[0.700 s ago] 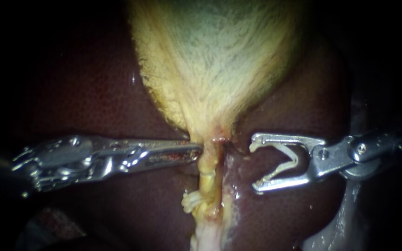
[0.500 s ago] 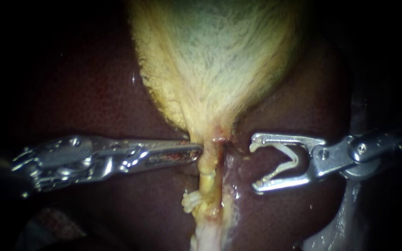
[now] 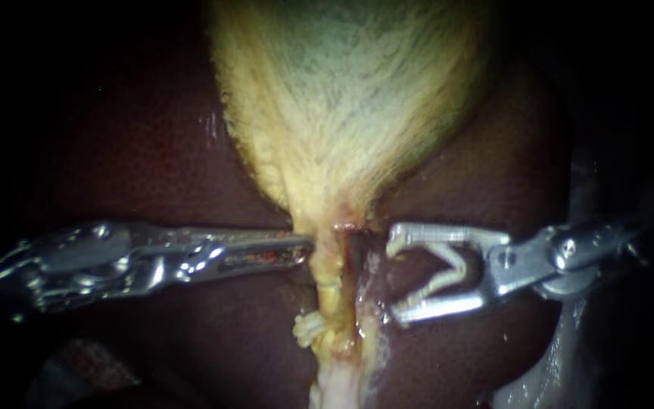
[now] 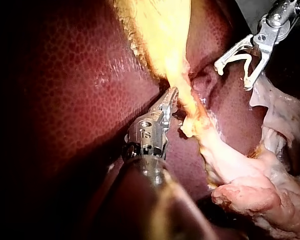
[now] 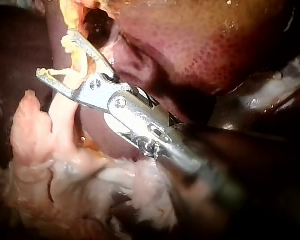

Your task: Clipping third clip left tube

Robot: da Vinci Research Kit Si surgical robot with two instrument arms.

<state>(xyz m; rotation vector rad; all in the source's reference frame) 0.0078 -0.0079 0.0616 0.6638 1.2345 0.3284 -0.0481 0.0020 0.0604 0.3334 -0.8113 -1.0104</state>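
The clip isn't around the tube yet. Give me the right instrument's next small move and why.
Probably ease the right instrument toward the tube until its clip straddles it: the clip gapes wide, but its tips stand just beside the tube, not around it.

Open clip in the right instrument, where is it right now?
In the endoscope view the open clip sits between the jaws of the right instrument, just right of the tube below the gallbladder, not yet around it.

Pale gallbladder (image 3: 342,98) on dark liver (image 3: 138,167)
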